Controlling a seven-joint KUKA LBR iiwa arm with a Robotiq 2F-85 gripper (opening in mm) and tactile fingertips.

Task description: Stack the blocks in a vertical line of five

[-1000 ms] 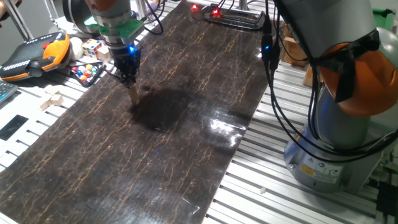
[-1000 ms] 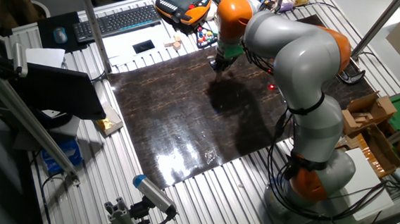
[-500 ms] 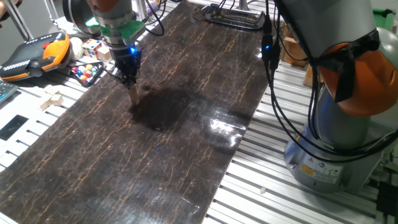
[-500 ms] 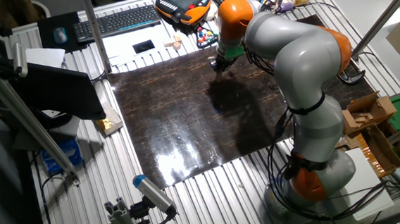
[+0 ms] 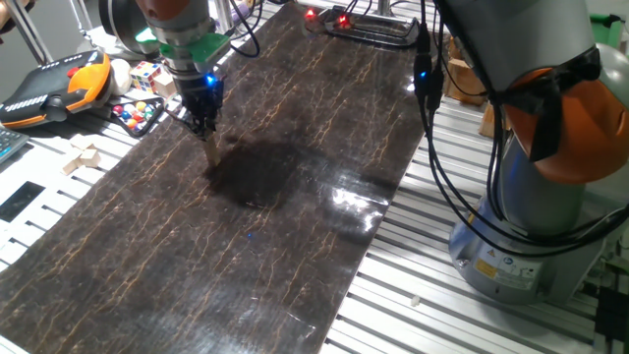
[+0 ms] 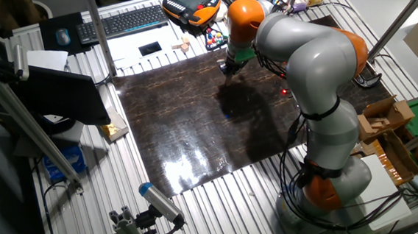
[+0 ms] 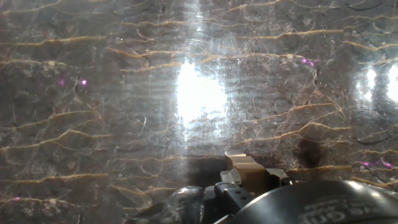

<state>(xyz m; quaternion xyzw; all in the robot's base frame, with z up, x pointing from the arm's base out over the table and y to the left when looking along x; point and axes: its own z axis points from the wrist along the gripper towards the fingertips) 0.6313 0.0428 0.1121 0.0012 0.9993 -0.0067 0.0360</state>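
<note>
- One fixed view: the claw [image 5: 204,126] hangs over the dark marbled mat [image 5: 295,197], its tips at the top of a thin tan column, the stack of blocks [image 5: 210,149]. The column stands upright directly beneath the claw, long axis vertical, foot on the mat. The blocks are too small to count, and the seams between them do not show. Whether the jaws clamp the top block or stand just apart from it, I cannot tell. To the claw's left, off the mat, lie a multicoloured puzzle cube [image 5: 146,74] and an orange pendant [image 5: 59,84].
- The other fixed view: the claw [image 6: 225,69] is tiny, and the stack below it is lost against the mat [image 6: 195,125]; jaw state unreadable.
- Hand view: the lower edge is filled by the dark hand body. Just past it, a pale tan block top [image 7: 245,165] shows, end-on. The fingers are not distinguishable, and glare washes out patches of the mat [image 7: 93,93].
</note>
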